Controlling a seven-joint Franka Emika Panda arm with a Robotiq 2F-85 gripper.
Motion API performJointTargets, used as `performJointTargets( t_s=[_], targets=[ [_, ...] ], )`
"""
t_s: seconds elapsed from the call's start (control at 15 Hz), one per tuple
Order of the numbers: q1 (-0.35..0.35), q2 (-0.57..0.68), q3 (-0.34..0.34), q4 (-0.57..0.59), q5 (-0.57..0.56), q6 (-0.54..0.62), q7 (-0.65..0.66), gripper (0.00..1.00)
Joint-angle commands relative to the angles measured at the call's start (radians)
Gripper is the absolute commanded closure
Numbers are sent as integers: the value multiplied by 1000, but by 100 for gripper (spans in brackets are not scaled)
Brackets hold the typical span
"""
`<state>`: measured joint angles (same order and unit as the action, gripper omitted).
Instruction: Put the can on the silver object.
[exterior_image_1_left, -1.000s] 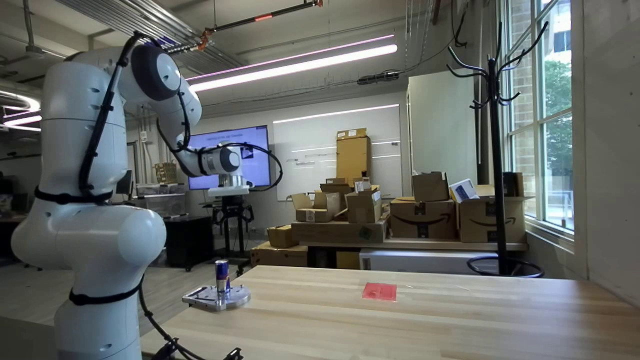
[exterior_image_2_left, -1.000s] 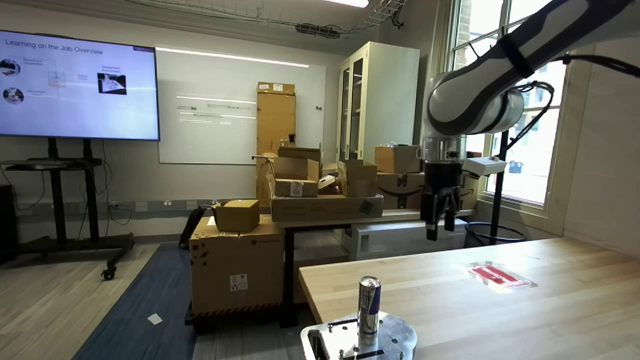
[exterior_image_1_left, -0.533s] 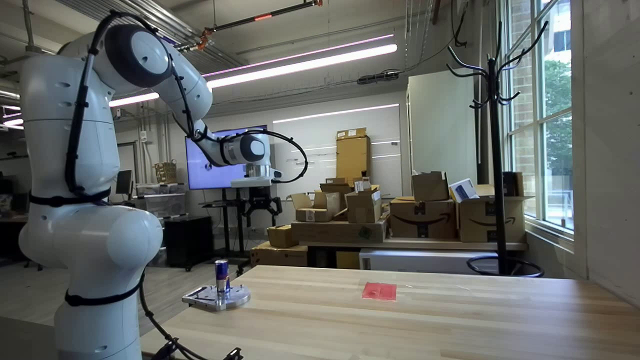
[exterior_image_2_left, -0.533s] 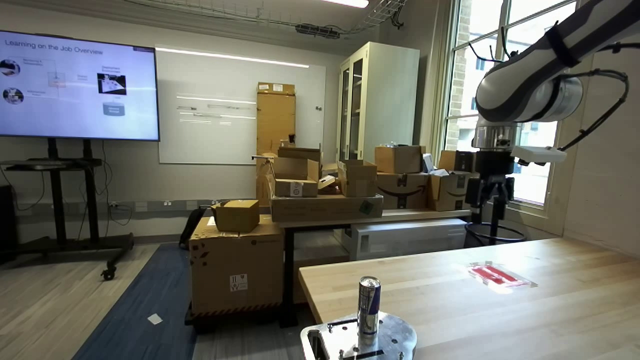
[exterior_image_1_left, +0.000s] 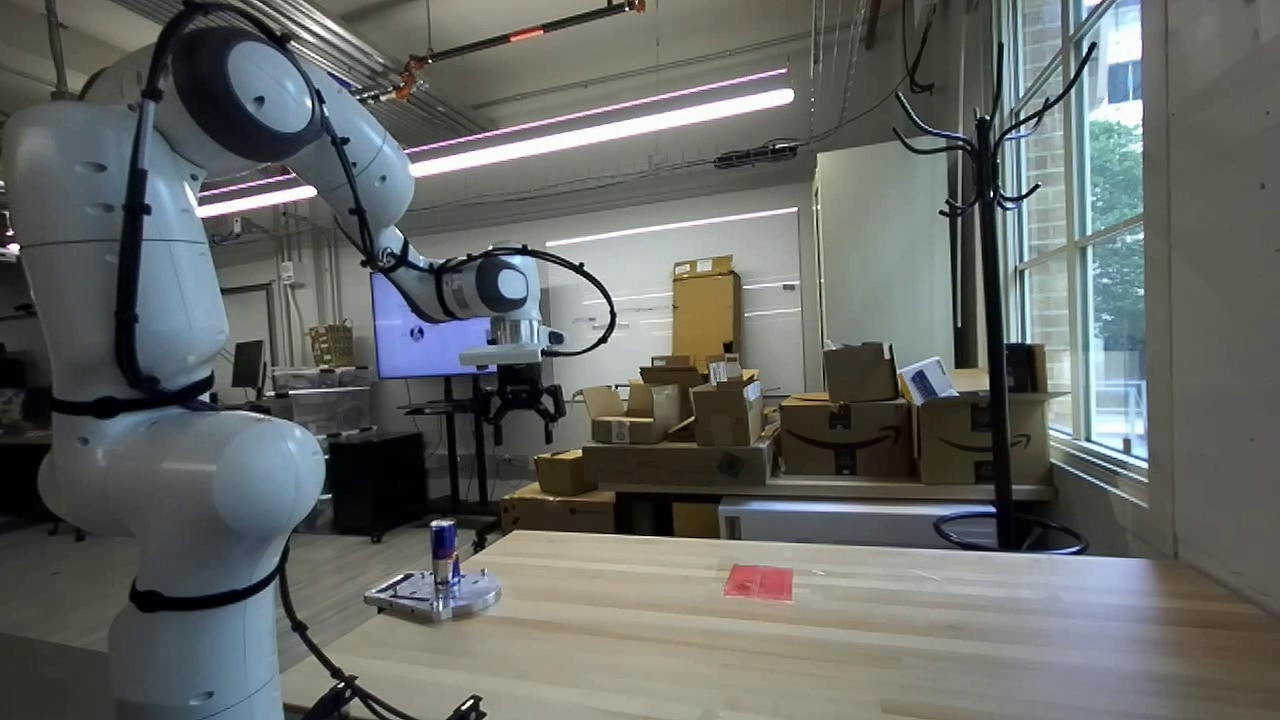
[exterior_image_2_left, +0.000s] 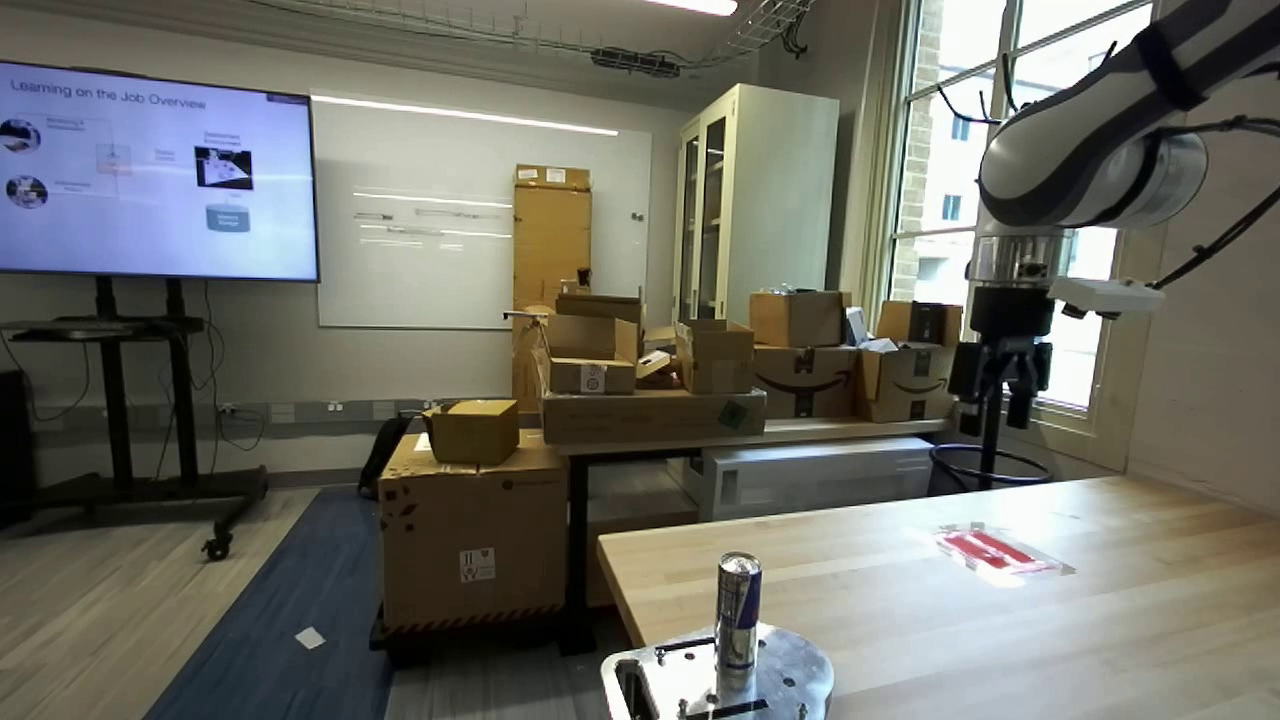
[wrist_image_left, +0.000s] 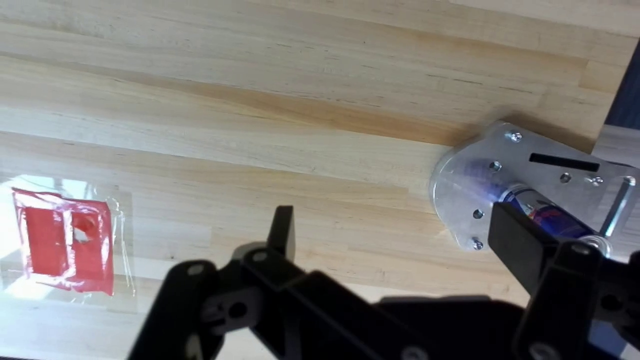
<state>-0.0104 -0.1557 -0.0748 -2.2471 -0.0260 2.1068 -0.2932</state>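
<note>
Wrist view, L to R: red taped patch on desk; jaws spread wide, desk showing btwn; then slim blue-silver drink can, outside gap, partly hidden by nearer jaw, upright on silver metal plate, well below jaws.

A flat red piece lies on my counter; past its edge I see cardboard boxes, some open; a black coat rack stands near the window; the whiteboard shows between a lit screen and a tall cabinet.
</note>
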Motion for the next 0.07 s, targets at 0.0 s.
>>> performJointTargets(
  t_s=[0.0],
  targets=[
    [-5, 0, 5, 1, 1, -3, 0, 0]
  ],
)
